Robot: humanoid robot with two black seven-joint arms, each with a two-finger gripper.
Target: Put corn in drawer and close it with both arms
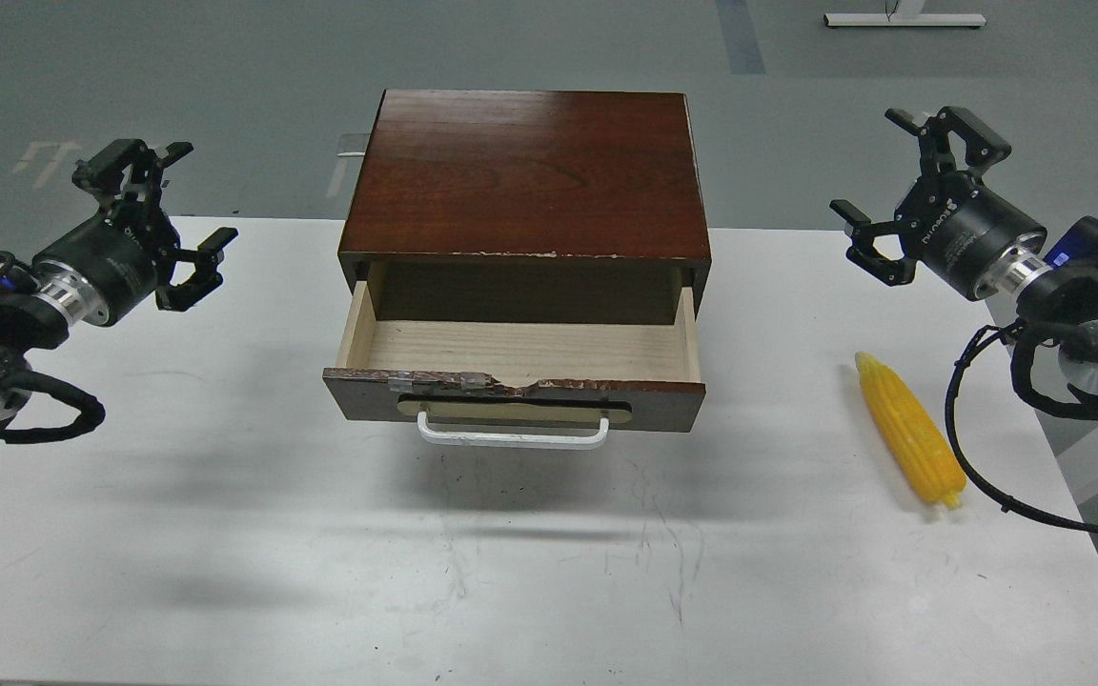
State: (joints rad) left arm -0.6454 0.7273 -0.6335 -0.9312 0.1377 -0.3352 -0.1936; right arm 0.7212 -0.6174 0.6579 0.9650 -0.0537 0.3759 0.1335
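Observation:
A bright yellow corn [910,433] lies on the white table at the right, its narrow tip pointing away from me. The drawer [517,395] stands pulled out of a dark brown cabinet [530,171] at the table's middle; its pale wood interior is empty and its white bar handle [511,433] faces me. My right gripper [916,191] hovers open above and behind the corn, holding nothing. Far left of the drawer, my left gripper [177,205] also hangs open and empty.
The white table [416,591] spreads wide in front of the drawer, its right edge close beside the corn. A black cable [973,476] from my right arm loops just right of the corn. Grey floor lies beyond the table.

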